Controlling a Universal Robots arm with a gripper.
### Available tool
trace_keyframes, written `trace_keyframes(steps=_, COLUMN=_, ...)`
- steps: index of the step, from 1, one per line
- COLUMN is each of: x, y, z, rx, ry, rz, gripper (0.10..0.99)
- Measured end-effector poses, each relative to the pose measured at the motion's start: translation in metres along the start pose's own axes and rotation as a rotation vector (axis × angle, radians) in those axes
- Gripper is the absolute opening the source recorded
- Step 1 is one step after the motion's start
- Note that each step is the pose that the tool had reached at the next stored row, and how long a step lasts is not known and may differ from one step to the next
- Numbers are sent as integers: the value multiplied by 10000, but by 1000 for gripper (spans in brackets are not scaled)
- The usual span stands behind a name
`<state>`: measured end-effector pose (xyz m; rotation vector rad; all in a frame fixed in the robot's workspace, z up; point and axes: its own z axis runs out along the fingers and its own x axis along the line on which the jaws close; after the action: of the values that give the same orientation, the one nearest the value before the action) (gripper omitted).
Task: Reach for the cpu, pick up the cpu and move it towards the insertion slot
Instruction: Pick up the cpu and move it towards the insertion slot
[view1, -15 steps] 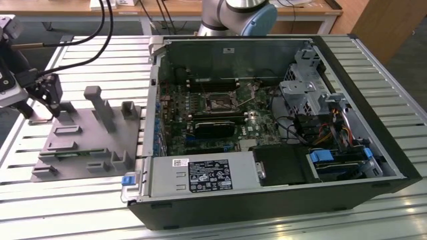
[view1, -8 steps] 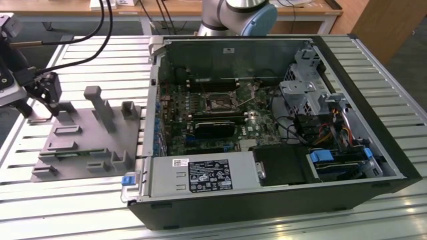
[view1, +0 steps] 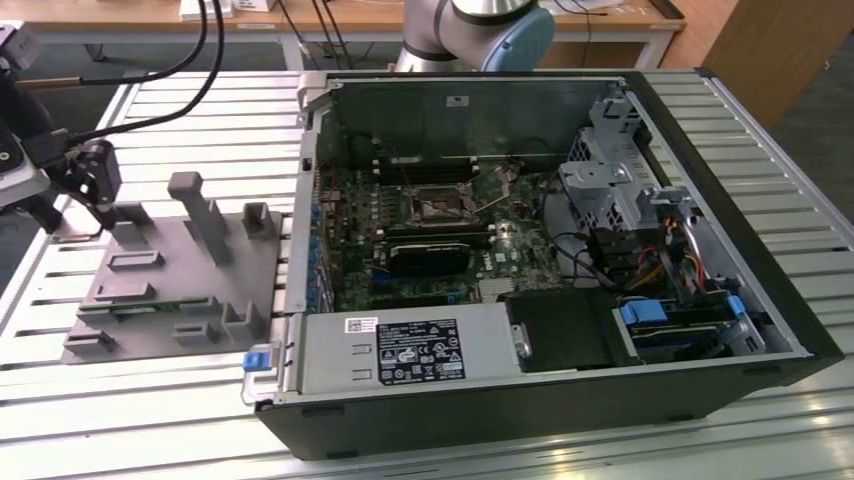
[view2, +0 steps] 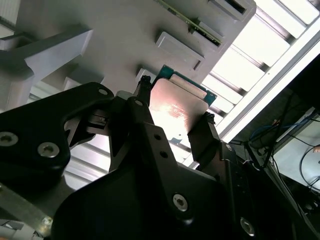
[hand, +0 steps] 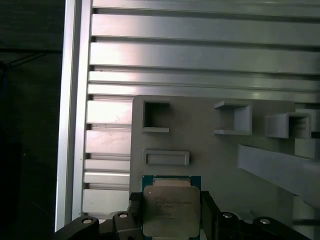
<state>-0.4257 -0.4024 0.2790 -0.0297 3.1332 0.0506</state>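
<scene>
The cpu (hand: 171, 202), a flat silvery square with a thin green rim, sits between my gripper's (hand: 171, 220) two black fingers. In the second wrist view the fingers (view2: 202, 132) press against opposite edges of the cpu (view2: 175, 102), and my gripper (view2: 172, 112) is shut on it just above the grey fixture plate (view2: 125, 30). In the exterior view my gripper (view1: 83, 215) hangs over the fixture plate's (view1: 160, 290) corner at the exterior view's far left. The insertion slot (view1: 437, 205) is the dark square socket on the green motherboard inside the open case, well to the exterior view's right.
The open black computer case (view1: 534, 400) has a raised side wall (view1: 310, 200) between the fixture and the motherboard. Tall grey fixture posts (view1: 203, 215) stand close to my gripper. Cables (view1: 160, 100) trail from the arm. The slatted aluminium table (view1: 134, 420) lies beneath everything.
</scene>
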Motion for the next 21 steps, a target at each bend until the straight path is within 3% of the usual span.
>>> trace_keyframes(steps=21, x=-2, y=8, z=-191, rx=55, ry=0, rz=-1, gripper=545)
